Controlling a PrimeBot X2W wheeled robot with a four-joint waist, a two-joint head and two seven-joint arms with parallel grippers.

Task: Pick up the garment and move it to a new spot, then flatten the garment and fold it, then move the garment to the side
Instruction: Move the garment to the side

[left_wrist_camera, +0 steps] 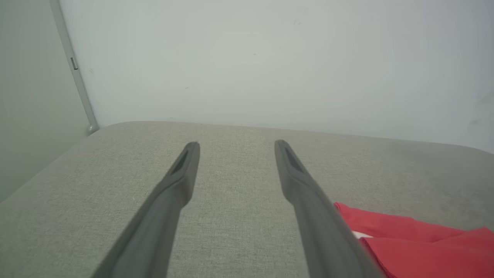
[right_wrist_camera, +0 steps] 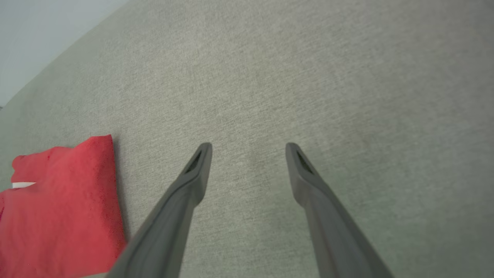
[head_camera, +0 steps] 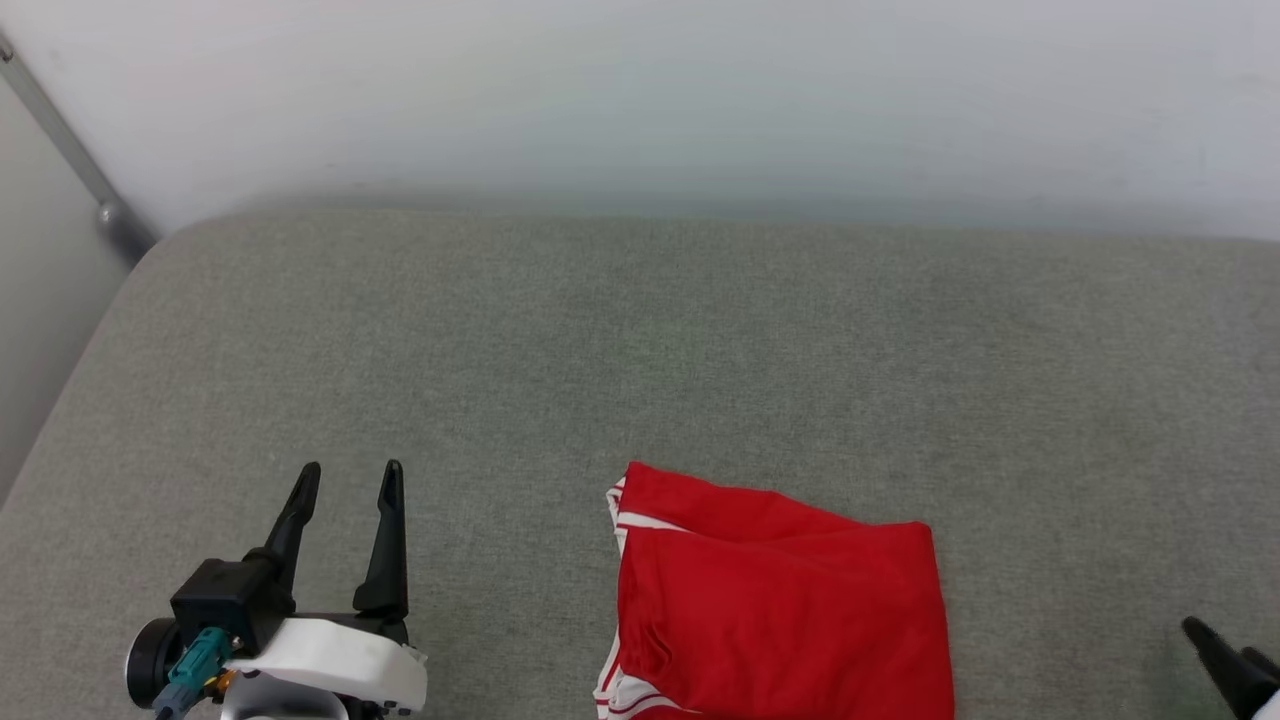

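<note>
Grey cushion (head_camera: 700,350): folded garment (head_camera: 790,610) between left gripper (head_camera: 350,475) and right gripper (right_wrist_camera: 249,148), touching neither; both spread, empty.

Homelike room: grey fabric cushion (head_camera: 700,350), white wall (head_camera: 640,100).

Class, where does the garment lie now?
Head view: the garment lies folded on the grey cushion, bottom centre-right, between the left end effector and the right end effector.

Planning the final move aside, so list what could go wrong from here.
1. The left pincer and right pincer are both open and off the garment; grabbing one edge alone could unfold it.
2. The striped trim layers at its left edge could slip out if dragged.
</note>
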